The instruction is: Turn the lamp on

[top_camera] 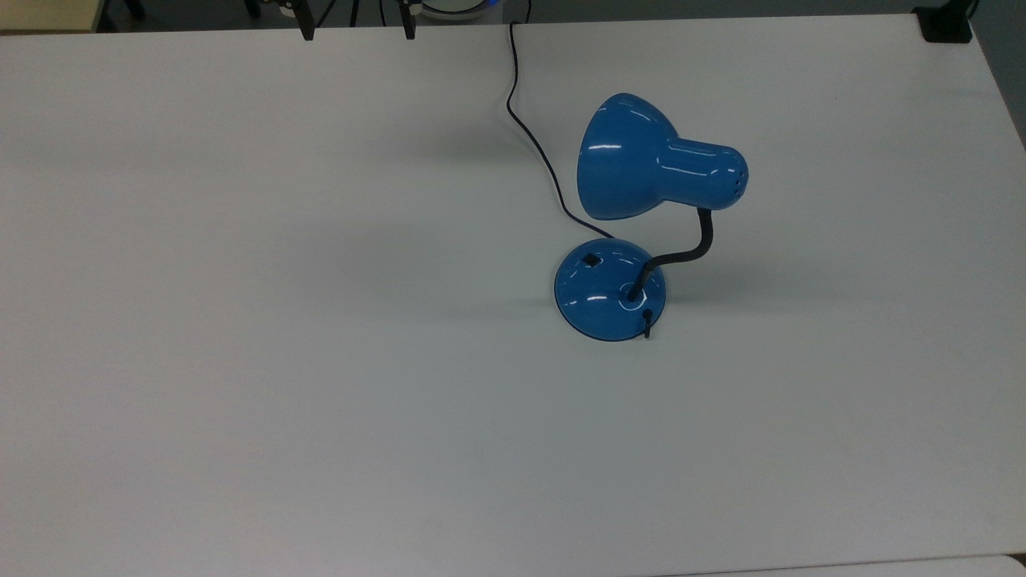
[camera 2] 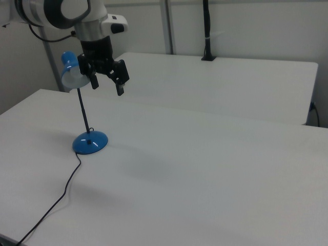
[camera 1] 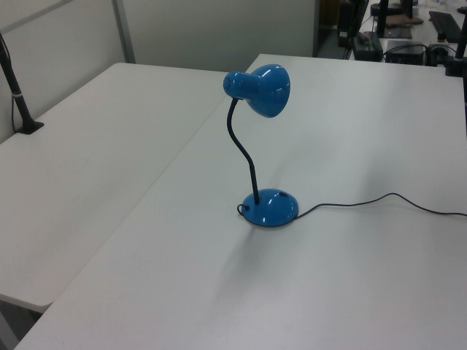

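The blue lamp [top_camera: 641, 160] stands upright on the white table [top_camera: 240, 320], right of centre in the top view. Its bell shade [camera 1: 266, 89] hangs off a black bendy neck [camera 1: 244, 149] above the round base [top_camera: 609, 292]. A small black switch [top_camera: 591, 259] sits on the base's upper left slope, and no light pool shows under the shade. The black cord [top_camera: 521, 120] runs off toward the top view's upper edge. In the right view my gripper [camera 2: 107, 88] hangs open and empty in the air beside the shade [camera 2: 72, 74], well above the base [camera 2: 90, 142].
A second white table [camera 2: 230, 82] stands alongside, with a black clamped post [camera 2: 207, 31] at its far edge. A black clamp [top_camera: 946, 24] sits at the top view's upper right corner. The cord [camera 2: 56, 205] trails across the table toward the right view's bottom left.
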